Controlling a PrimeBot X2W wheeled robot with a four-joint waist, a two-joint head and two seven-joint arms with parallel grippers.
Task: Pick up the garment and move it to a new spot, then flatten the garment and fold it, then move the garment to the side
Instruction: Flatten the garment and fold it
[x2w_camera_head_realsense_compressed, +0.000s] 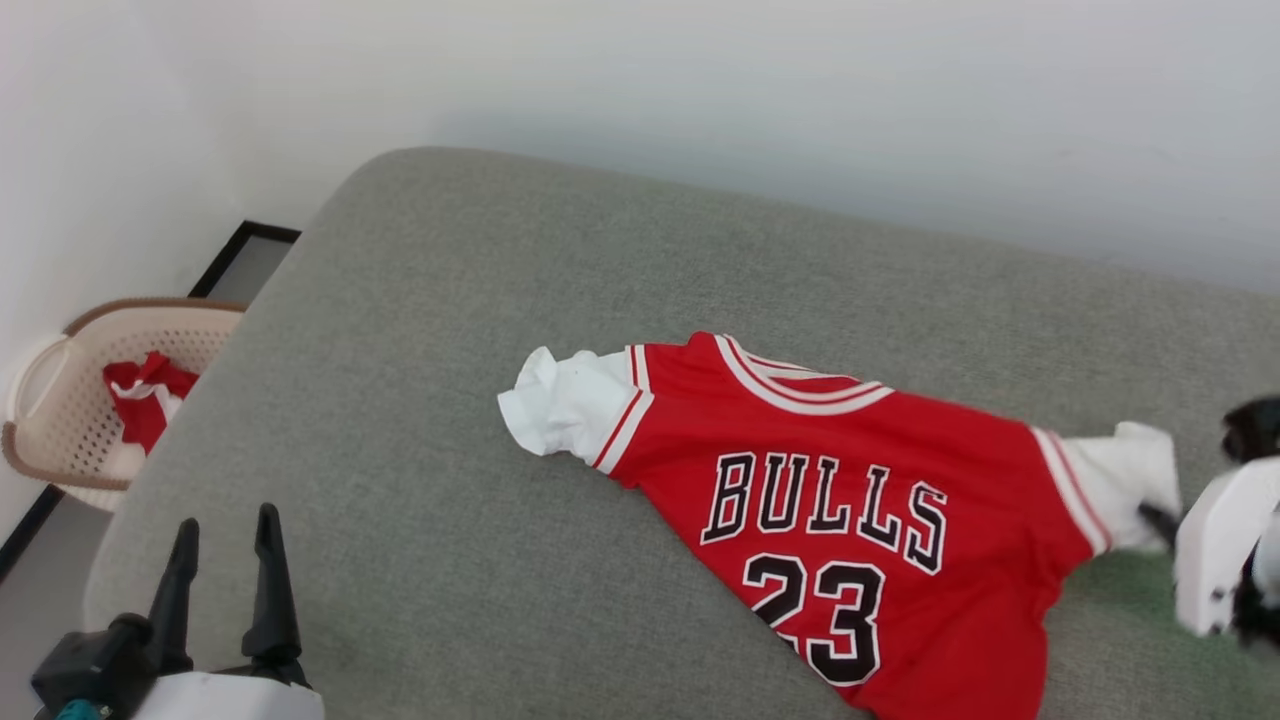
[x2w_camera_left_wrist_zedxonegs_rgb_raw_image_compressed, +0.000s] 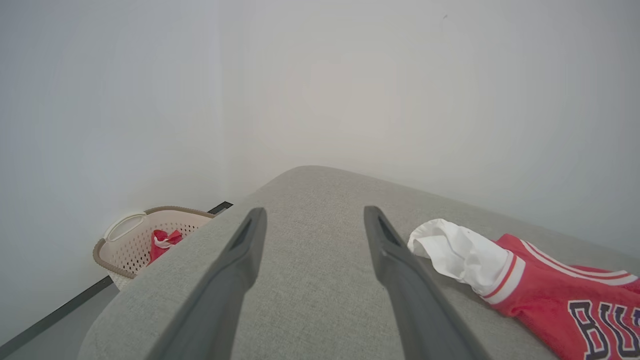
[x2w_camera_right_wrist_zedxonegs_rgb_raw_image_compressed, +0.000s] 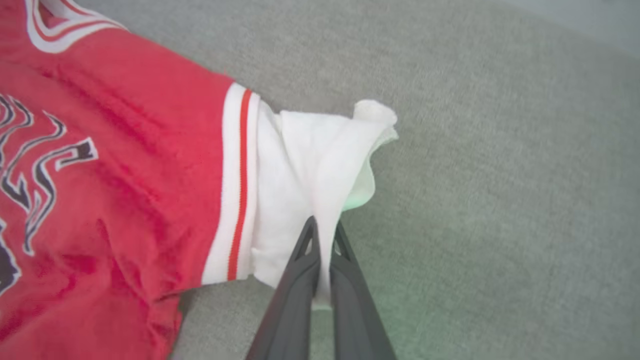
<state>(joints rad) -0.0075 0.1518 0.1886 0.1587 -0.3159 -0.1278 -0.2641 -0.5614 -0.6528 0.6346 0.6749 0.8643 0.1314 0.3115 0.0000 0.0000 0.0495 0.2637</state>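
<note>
On a wide grey cushion (x2w_camera_head_realsense_compressed: 450, 330) the red "BULLS 23" jersey (x2w_camera_head_realsense_compressed: 850, 470) lies face up from centre towards 5 o'clock in the head view, its white sleeve (x2w_camera_right_wrist_zedxonegs_rgb_raw_image_compressed: 310, 165) at 3 o'clock pinched between the pressed-together fingers of the right gripper (x2w_camera_right_wrist_zedxonegs_rgb_raw_image_compressed: 322, 227). To flatten it well, that sleeve probably wants drawing low and gently towards 3 o'clock until the bunched cloth smooths. A pale laundry basket (x2w_camera_head_realsense_compressed: 150, 303) holding red cloth (x2w_camera_head_realsense_compressed: 145, 395) sits off the cushion at 9 o'clock, well apart, and the left gripper (x2w_camera_head_realsense_compressed: 227, 520), fingers spread and empty, hovers at 7 o'clock; nothing seems to block the pull.
</note>
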